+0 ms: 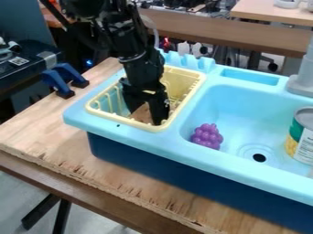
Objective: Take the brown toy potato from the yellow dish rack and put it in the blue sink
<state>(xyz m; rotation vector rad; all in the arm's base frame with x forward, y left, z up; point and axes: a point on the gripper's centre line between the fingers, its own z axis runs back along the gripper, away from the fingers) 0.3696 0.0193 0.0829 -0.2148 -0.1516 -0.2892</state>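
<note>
- Progress, as judged: handling at the basket appears under way, with the gripper (147,117) lowered inside; no item is raised clear of the rim, and completion cannot be confirmed
- Jaws: standing apart, the brown item (142,114) seen between them; firm hold not established
- Yellow basket (124,119): set at the left of the blue sink unit (144,143), containing the brown item, partly hidden by the gripper
- Basin (237,105): contains purple grapes (207,136) near its left wall and a labelled can (302,138) at the right, beyond the drain (259,157)
</note>
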